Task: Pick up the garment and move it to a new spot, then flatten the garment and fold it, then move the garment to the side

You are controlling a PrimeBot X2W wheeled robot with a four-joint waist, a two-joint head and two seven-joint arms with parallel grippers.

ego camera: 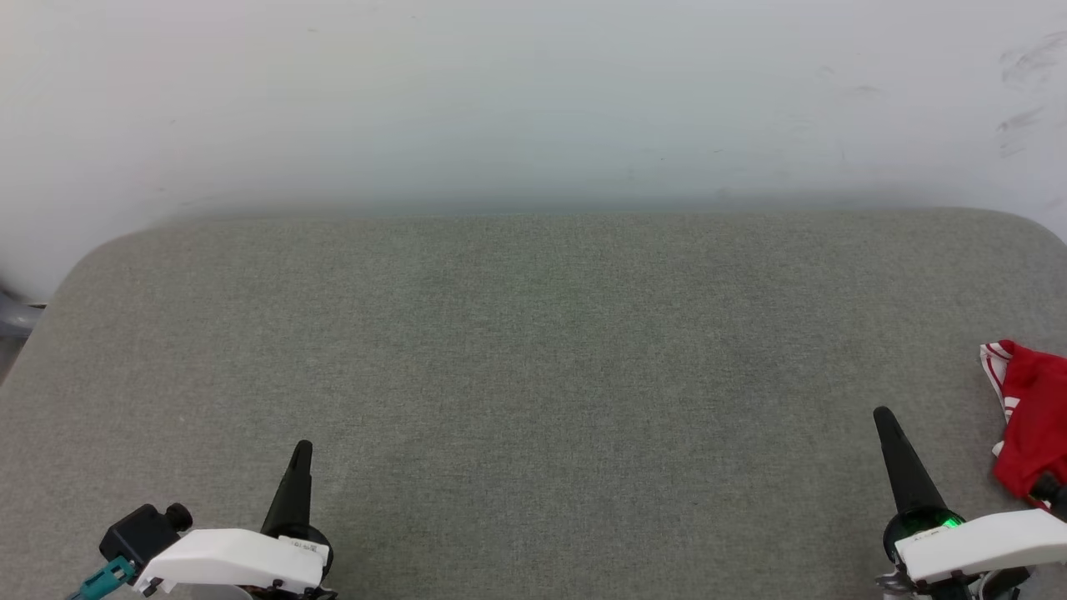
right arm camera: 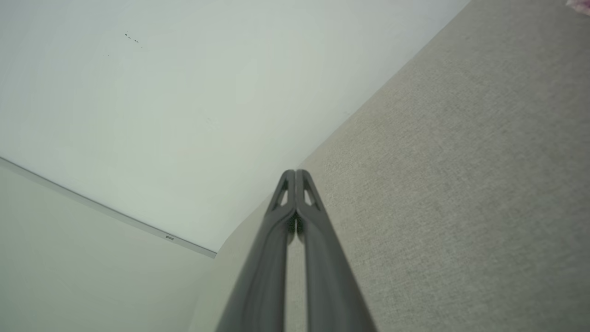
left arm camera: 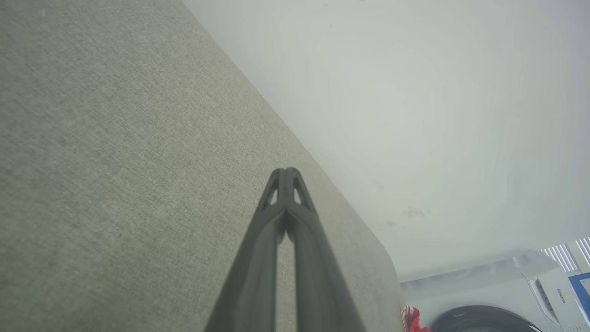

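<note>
The garment lies bunched at the far right edge of the grey fabric surface. It is a heap of crumpled red cloth with red-and-white striped trim along its left side (part of it runs past the edge of my head view, so I cannot tell its full shape). Just to its left, my right gripper points up the surface. Its two dark fingers are pressed together tip to tip with nothing between them, and they stand apart from the cloth. A dark part of that wrist overlaps the garment's lower corner in the head view, and I cannot tell whether it touches. My left gripper sits well apart at the lower left, its fingers likewise closed on themselves and empty. From my left wrist, a scrap of red peeks past the surface's rounded corner, with a white washing machine beyond it. A pale, lightly scuffed wall rises behind the surface.
</note>
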